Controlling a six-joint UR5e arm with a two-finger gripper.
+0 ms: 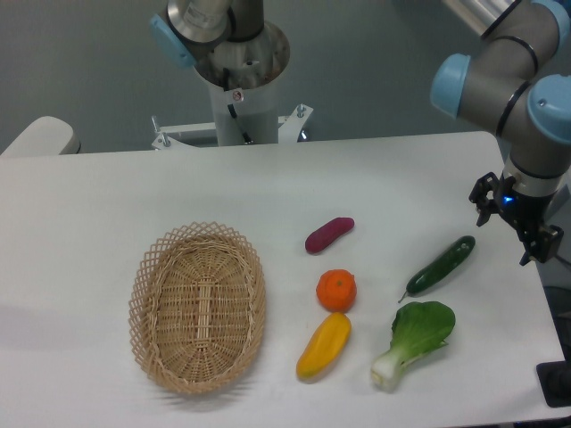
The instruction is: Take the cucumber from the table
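The cucumber [440,265] lies diagonally on the bench [107,192], just above the bok choy [413,341]. My end effector [517,227] hangs open, empty, beside its upper end. Descending off-centre, I risk rolling it or nudging the greens.

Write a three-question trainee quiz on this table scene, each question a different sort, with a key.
1. True or false: the cucumber lies inside the basket.
2. Multiple choice: which item lies nearest the gripper? A) sweet potato B) cucumber C) yellow pepper
3. Fill in: the orange sits between the sweet potato and the ______.

Key:
1. False. It lies on the table, right of the basket, which holds nothing.
2. B. The gripper hangs at the table's right edge, just beyond the cucumber's upper end and not touching it; the bok choy lies below the cucumber.
3. Yellow pepper.
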